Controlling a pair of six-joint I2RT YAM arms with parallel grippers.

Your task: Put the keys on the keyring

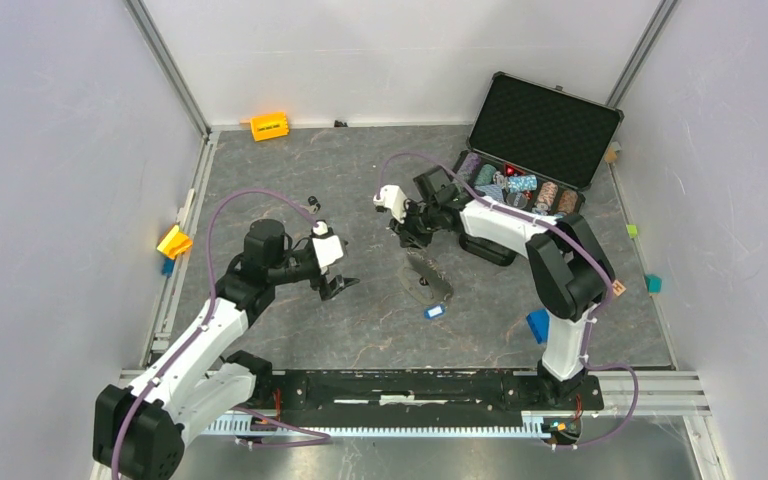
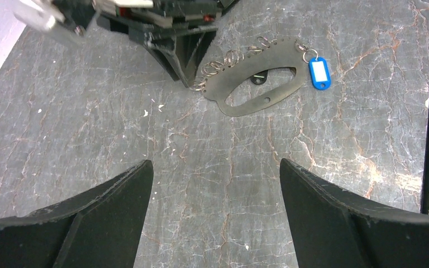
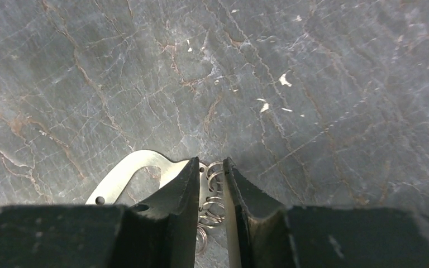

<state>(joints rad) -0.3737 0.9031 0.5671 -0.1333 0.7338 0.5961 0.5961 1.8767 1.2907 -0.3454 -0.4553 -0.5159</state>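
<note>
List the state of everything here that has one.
Keyring, flat on the table, right claw at one end.
Blue key, hooked on a ring at the keyring's other end.
Black key, lying loose inside the keyring's hole.
Right claw, slightly open at the keyring's ringed edge.
Left claw, open, empty, above the table.
Case, open, lid up.

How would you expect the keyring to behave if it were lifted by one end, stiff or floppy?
The keyring looks like a thin flat plate, so it should probably stay stiff. Its split rings and the blue key sit loosely along the edge, so they would likely swing. If pinched at one end by the right end effector, it might pivot.
</note>
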